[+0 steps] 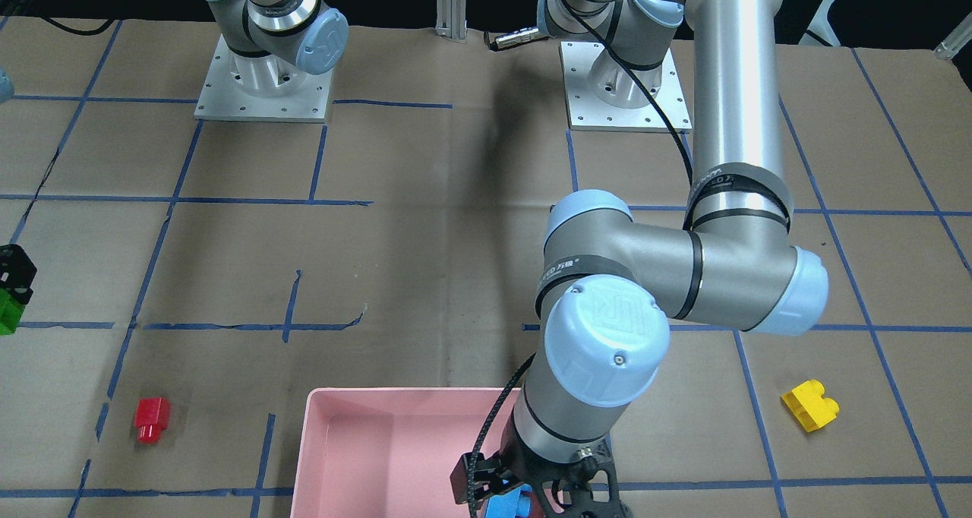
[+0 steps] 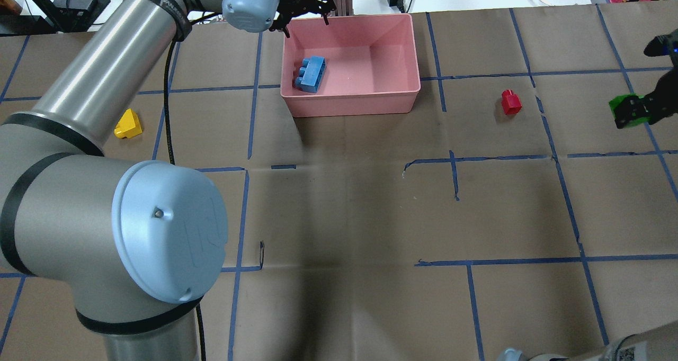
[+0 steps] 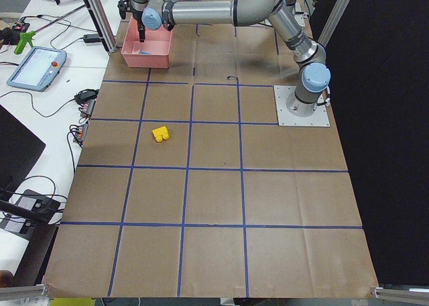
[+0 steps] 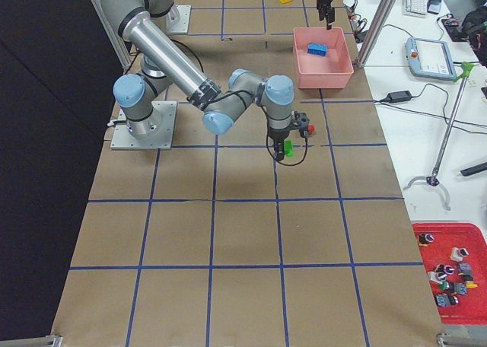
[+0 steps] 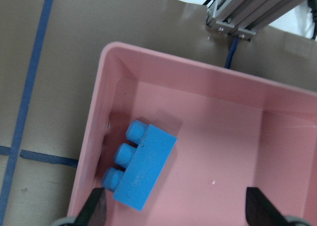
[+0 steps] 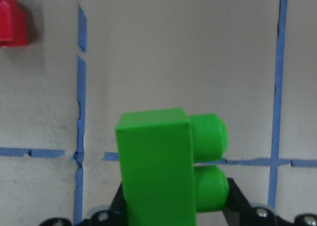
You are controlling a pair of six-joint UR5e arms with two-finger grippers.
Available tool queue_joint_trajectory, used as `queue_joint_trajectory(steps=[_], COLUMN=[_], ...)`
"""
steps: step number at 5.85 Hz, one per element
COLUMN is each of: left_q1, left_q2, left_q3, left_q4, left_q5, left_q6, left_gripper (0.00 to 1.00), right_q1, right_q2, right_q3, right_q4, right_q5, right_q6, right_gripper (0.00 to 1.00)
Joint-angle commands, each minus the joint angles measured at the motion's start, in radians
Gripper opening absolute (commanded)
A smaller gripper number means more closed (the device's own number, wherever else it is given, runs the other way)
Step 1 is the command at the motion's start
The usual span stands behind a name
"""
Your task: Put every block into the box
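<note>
Green brick (image 6: 154, 171) sits clamped in the right gripper (image 2: 635, 111). In the overhead view the pink box (image 2: 355, 104) lies at nine o'clock from the green brick, beyond the red brick (image 2: 511, 101). The left gripper (image 5: 177, 208) hangs spread wide over the box, holding nothing.

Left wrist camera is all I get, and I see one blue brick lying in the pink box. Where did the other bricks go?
Observer: The green brick is clamped in the right gripper, well away from the box.
Operator: Is there a red one too?
Observer: Yes, the red brick sits on the table between the box and the right gripper.
Operator: And yellow?
Observer: The yellow brick lies on the table on the box's other side, toward the robot's left.
</note>
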State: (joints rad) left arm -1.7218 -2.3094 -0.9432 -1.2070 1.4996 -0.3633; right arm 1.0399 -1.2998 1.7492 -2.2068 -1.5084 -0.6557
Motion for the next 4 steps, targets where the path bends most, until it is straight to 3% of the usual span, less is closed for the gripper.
queue_joint_trajectory(steps=[1, 2, 3, 4], left_q1=[0.126, 0.221, 0.302, 0.383], left_q2=[0.126, 0.195, 0.237, 0.237], left_q3=[-0.028, -0.067, -0.122, -0.167], left_q4=[-0.166, -0.222, -0.23, -0.227], left_q5=[-0.005, -0.002, -0.004, -0.012], left_q6=[0.172, 0.345, 0.472, 0.588], left_gripper=[0.99, 0.99, 0.99, 0.99], right_q1=[0.177, 0.259, 0.343, 0.462], right_q2=[0.058, 0.117, 0.204, 0.311], right_q3=[-0.159, -0.224, -0.293, -0.385], right_q4=[-0.016, -0.054, -0.091, -0.096], right_q5=[0.179, 0.342, 0.423, 0.448], right_q6=[-0.002, -0.001, 0.002, 0.078], right_gripper=[0.04, 0.04, 0.05, 0.06])
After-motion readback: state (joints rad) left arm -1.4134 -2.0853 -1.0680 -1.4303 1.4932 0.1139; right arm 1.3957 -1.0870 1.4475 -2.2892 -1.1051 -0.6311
